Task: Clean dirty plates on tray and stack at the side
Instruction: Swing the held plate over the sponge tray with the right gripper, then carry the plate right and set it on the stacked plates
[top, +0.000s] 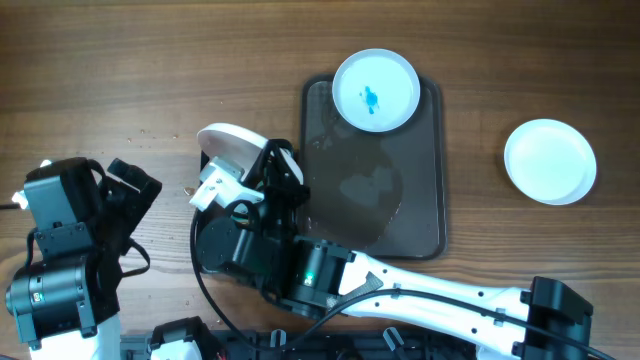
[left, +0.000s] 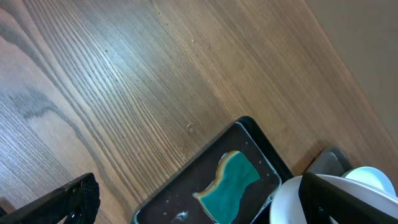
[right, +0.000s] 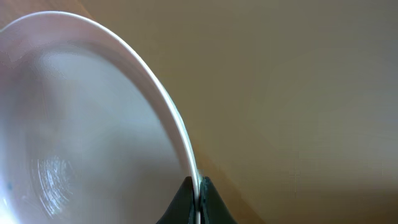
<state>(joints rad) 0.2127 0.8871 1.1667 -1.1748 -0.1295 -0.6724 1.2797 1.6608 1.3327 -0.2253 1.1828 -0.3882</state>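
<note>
Keeping the rim pinched hard seems to be what counts here: one plate (top: 232, 148) is clamped by its edge in the right claw (right: 198, 196) and held tilted, just left of the tray (top: 420, 200). Its face should probably be lowered flat onto the sponge (left: 231, 183), also left of the tray, and rubbed without slipping. The left claw (top: 128, 183) is spread wide, empty. A blue-smeared plate (top: 375, 90) is seen on the tray; a clean plate (top: 550, 160) lies on the bench (top: 150, 60), right of the tray.
</note>
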